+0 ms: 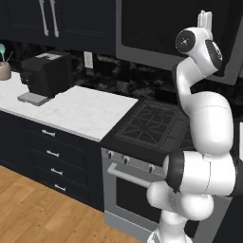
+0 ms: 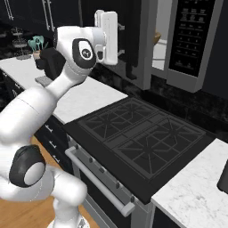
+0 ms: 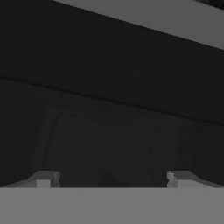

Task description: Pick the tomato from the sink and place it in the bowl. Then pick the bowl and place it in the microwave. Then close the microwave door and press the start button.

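The microwave (image 2: 191, 40) hangs above the stove, with its button panel at the right. Its door (image 2: 133, 44), a dark glass panel with a grey frame, stands ajar. A strip of pale interior (image 2: 159, 53) shows behind its edge. A light brown sliver in that gap looks like the bowl (image 2: 156, 37). My gripper (image 2: 121, 40) is raised in front of the door's outer face and is open, with nothing between its fingers. The dark glass (image 3: 109, 109) sits close ahead in the hand view, with the fingertips (image 3: 43, 178) wide apart. From the left base view, the gripper (image 1: 205, 18) points up against the microwave front (image 1: 156, 33). The tomato and the sink are out of view.
A black stove (image 2: 142, 133) with an oven handle (image 2: 98, 182) lies below the microwave. White counters flank it (image 1: 80, 109) (image 2: 196, 191). A black coffee machine (image 1: 45, 73) and a utensil pot (image 1: 4, 69) stand at the far left. Dark upper cabinets (image 1: 57, 19) hang beside the microwave.
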Controlling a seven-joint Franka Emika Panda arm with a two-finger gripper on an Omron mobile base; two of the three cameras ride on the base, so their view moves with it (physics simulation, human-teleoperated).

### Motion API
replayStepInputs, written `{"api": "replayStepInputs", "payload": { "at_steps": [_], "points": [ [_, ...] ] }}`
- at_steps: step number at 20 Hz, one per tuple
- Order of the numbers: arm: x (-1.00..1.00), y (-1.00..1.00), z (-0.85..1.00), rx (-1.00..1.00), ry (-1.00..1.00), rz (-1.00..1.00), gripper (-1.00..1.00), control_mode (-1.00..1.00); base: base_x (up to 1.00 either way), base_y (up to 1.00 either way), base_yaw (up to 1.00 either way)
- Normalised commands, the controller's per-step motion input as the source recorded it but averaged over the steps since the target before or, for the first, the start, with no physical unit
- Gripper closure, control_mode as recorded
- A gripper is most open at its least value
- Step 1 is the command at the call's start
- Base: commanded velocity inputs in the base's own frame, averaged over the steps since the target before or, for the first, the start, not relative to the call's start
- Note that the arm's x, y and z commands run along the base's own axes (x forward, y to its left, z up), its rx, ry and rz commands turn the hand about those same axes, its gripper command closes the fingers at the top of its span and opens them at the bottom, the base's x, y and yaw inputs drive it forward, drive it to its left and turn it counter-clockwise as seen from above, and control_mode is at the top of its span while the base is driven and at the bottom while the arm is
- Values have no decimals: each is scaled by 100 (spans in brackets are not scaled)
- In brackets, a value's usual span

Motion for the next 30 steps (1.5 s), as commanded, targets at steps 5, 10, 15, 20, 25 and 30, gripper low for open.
{"api": "replayStepInputs", "payload": {
  "at_steps": [5, 10, 15, 20, 25, 30],
  "points": [
    [66, -31, 0, 6, 0, 0, -100, -100, 0, 0, 0],
    [43, -39, -8, 4, -4, 0, -100, -100, 0, 0, 0],
    [34, -47, -18, 4, -5, 0, -100, -100, 0, 0, 0],
    [35, -33, -31, 1, 0, 0, -100, -100, 0, 0, 0],
    [-65, 1, 2, 0, -3, 2, -100, -100, 0, 0, 0],
    [-100, 17, 21, 0, -2, 2, -100, -100, 0, 0, 0]
  ]
}}
